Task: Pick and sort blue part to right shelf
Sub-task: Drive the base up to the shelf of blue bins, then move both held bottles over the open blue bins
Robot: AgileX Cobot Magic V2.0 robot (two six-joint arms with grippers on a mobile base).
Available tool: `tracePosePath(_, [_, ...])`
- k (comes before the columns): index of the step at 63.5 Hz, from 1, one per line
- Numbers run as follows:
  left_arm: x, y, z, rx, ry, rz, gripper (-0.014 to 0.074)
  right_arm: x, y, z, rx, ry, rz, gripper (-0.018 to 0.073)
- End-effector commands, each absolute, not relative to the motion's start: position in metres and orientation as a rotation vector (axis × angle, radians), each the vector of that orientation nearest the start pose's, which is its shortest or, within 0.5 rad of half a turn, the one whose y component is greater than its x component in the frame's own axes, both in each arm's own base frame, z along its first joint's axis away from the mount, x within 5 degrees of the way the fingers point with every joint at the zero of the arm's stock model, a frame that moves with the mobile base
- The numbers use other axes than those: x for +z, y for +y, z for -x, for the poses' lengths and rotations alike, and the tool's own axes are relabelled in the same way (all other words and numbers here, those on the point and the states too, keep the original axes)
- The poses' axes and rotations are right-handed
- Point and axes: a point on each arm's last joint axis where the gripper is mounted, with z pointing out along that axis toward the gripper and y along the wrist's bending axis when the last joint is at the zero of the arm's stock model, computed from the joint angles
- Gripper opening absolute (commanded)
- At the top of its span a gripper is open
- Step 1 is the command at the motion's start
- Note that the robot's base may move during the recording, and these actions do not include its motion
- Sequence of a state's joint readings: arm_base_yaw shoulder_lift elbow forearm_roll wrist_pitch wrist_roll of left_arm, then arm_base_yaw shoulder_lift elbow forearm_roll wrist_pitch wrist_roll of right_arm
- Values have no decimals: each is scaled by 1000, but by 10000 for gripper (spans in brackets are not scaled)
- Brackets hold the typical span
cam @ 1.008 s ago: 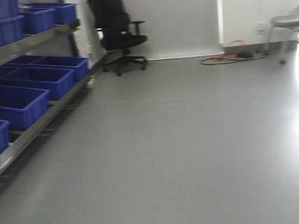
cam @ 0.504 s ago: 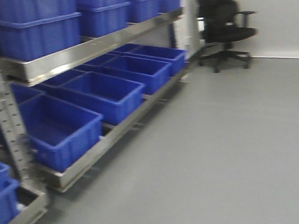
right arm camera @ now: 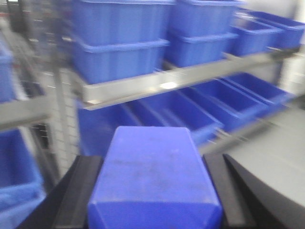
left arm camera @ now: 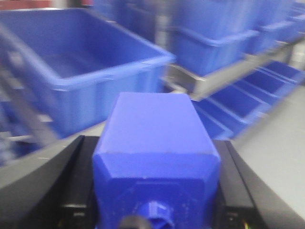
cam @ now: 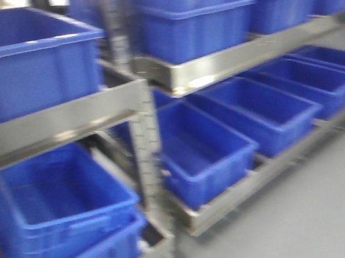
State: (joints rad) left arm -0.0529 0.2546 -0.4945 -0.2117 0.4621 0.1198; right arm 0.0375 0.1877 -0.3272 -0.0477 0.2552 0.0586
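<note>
Blue part (right arm camera: 155,176): smooth deep-blue plastic with a flat upper face and a bevelled near edge. The right gripper (right arm camera: 153,193) is clamping it between black fingers (right arm camera: 78,193), in front of the right shelf (right arm camera: 167,86).
Necked block (left arm camera: 155,138): squarer blue plastic with a small round neck toward the camera. The left gripper (left arm camera: 155,191) is clenching it.
Right shelf: shiny steel rails carrying large blue bins (cam: 265,111).
Front view: racks are now filling the frame, and the office chair seen half a second ago is gone.
</note>
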Motion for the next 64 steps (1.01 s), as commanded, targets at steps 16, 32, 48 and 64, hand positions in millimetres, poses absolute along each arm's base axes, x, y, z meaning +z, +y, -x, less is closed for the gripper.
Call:
tracePosePath(16, [337,-11,-57,-185,1602,-31,239,306,1,-59,9,1484,22,425])
tracePosePath(32, [337,-11,-57,-185,1602,-31,239,306,1,-59,9,1484,22,425])
tracePosePath(48, [337,-11,-57,-185,1602,-31,239,306,1,-59,9,1484,22,425])
tracePosePath(64, [337,-11,-57,-185,1602,-31,239,306,1,-59,9,1484,22,425])
